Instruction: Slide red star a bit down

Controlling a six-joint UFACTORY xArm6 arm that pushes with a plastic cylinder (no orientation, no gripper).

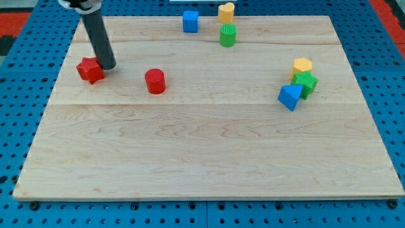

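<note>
Camera view: my tip [107,66], bare rod, holds nothing, touches red star [90,69] on its right. Should move above star, then push down briefly, centred to avoid spin.

A pale wooden board [209,152] of long glued planks carries eight blocks. At the far left lies the red star [90,70], with my tip [107,66] touching the board just beside its right edge. A red cylinder [155,82] stands right of them. At the far edge sit a blue cube [190,21], a yellow block [226,12] and, just nearer, a green cylinder [228,35]. On the right cluster a yellow block [302,65], a green star [307,83] and a blue block [290,96], touching.
</note>
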